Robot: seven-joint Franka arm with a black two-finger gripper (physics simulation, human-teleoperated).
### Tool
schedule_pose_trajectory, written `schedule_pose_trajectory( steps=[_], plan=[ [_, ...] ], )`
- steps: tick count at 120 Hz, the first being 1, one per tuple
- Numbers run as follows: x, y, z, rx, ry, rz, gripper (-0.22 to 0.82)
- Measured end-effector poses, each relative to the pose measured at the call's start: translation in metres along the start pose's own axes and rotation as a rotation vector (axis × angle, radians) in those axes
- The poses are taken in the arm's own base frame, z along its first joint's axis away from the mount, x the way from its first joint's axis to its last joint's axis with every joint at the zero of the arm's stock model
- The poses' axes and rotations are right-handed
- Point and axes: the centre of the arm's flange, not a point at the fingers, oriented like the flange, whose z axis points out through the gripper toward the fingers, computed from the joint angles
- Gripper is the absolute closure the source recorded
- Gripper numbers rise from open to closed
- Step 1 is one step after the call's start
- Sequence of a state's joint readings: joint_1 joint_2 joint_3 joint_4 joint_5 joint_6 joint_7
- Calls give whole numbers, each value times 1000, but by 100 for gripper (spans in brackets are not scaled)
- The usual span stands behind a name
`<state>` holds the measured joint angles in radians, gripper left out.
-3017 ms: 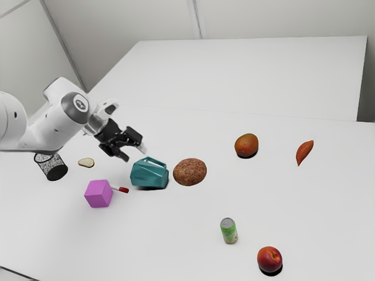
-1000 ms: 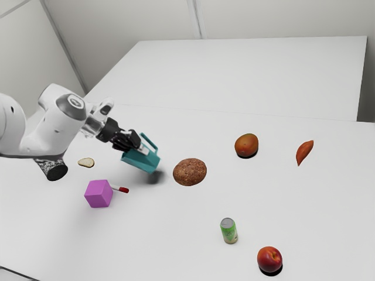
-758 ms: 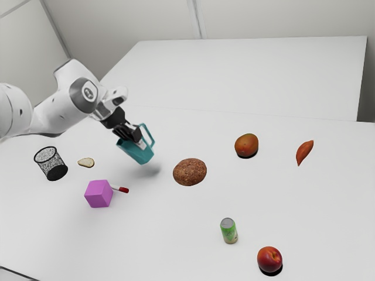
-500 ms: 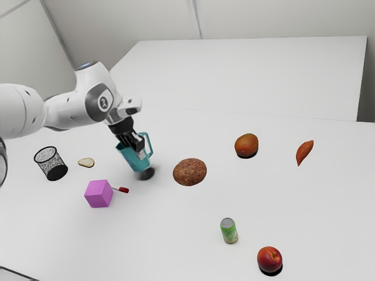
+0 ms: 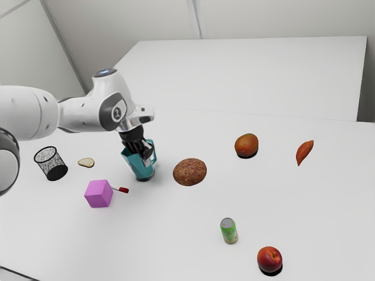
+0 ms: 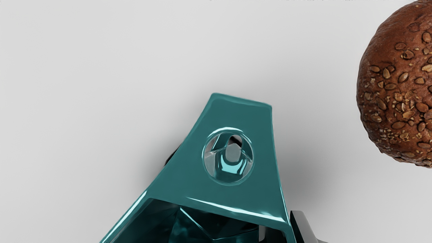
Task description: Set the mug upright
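In the exterior view the gripper points down at the upper part of the teal mug and is shut on it. The mug's mouth faces up, its body leans a little toward the exterior view's left, and its base is at or just above the table; contact is hard to tell. In the wrist view the teal mug shows its broad handle side and dark open mouth, with the gripper at its wall, one finger outside. The fingers partly cover the mug in the exterior view.
A seeded bread roll lies close beside the mug. Nearby are a pink cube, a red-tipped stick, a pale slice and a mesh cup. Farther off: mango, can, peach.
Since the earliest frame, my gripper has taken hold of the mug, which lay on its side, and raised and turned it. Lately the hand has swung more vertical, and the mug stands closer to upright, lower down.
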<state>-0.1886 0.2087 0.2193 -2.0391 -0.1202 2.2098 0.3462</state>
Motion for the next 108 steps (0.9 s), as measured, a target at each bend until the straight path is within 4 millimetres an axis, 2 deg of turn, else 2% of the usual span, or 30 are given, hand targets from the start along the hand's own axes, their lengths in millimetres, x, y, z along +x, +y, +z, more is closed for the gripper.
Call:
schedule_pose_trajectory(
  steps=[20, 84, 96, 108],
  plan=[
    [1, 0, 1, -5, 7, -30, 69],
    [4, 6, -5, -12, 29, -60, 21],
    [6, 10, -11, -14, 42, -57, 13],
    [7, 14, -25, -14, 68, -55, 8]
  ],
)
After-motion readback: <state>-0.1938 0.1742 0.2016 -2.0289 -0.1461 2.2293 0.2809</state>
